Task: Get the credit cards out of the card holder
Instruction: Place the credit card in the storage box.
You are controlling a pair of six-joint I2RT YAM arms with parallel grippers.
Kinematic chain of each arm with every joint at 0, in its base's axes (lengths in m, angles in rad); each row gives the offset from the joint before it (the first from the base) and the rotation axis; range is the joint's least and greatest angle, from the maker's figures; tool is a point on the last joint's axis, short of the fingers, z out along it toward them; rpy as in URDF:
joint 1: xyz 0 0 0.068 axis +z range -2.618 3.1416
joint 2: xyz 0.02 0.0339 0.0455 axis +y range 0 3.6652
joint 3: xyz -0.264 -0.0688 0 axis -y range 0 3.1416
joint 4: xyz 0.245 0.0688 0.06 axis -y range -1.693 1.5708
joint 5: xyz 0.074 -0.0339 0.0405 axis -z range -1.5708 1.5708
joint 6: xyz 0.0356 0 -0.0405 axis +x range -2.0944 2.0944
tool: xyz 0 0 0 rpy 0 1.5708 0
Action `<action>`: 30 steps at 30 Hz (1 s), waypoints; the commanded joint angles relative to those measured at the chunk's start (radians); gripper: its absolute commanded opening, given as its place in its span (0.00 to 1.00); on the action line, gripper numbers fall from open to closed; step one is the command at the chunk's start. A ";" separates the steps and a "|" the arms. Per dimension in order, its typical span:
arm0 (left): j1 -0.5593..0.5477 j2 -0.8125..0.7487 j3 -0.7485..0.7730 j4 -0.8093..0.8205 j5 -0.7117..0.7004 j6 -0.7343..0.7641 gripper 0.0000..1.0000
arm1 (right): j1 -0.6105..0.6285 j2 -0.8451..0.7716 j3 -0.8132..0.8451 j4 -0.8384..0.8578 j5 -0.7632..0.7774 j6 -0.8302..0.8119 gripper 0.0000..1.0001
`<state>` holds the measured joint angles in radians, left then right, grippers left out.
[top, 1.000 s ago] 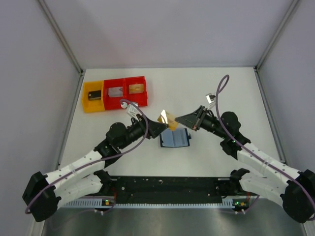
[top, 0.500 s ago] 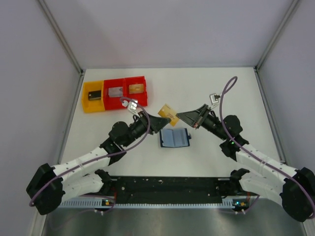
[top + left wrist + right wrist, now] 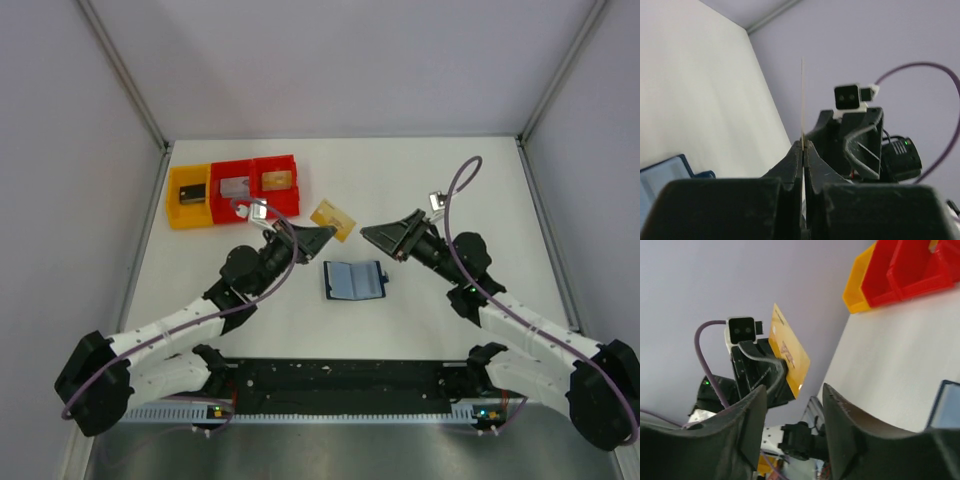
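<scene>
The card holder (image 3: 355, 281) lies open on the table between the arms, its lighter blue inner faces up; a corner of it (image 3: 665, 175) shows in the left wrist view. My left gripper (image 3: 326, 232) is shut on a gold credit card (image 3: 333, 218), held in the air behind and left of the holder. In the left wrist view the card (image 3: 802, 100) stands edge-on out of the pinched gripper (image 3: 803, 145). My right gripper (image 3: 375, 235) is open, empty, apart from the card and facing it. Its wrist view shows the card (image 3: 787, 352) beyond the spread gripper (image 3: 794, 390).
A yellow bin (image 3: 170, 200) and a red double bin (image 3: 252, 168) stand at the back left, each compartment with a small flat item inside. They also show in the right wrist view, the red bin (image 3: 910, 270) beside the yellow bin (image 3: 862, 282). Grey walls enclose the table.
The gold card has passed from my right gripper to my left. The right one opened and let go; the left one shut on the card and carried it a little backward.
</scene>
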<state>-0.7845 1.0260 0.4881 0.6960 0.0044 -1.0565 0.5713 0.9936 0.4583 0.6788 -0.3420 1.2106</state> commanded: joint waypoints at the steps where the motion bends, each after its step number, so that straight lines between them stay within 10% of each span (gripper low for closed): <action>1: 0.069 0.002 -0.003 -0.022 -0.165 -0.063 0.00 | -0.063 -0.059 0.014 -0.105 -0.011 -0.089 0.56; 10: 0.270 0.218 0.098 -0.063 -0.273 -0.212 0.00 | -0.090 -0.130 0.147 -0.498 0.095 -0.417 0.87; 30: 0.472 0.870 0.659 -0.217 -0.454 -0.464 0.00 | -0.148 -0.165 0.181 -0.699 0.215 -0.663 0.95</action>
<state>-0.3325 1.8385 1.0538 0.5373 -0.3923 -1.4620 0.4450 0.8608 0.6174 -0.0032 -0.1574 0.5938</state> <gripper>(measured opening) 0.011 0.946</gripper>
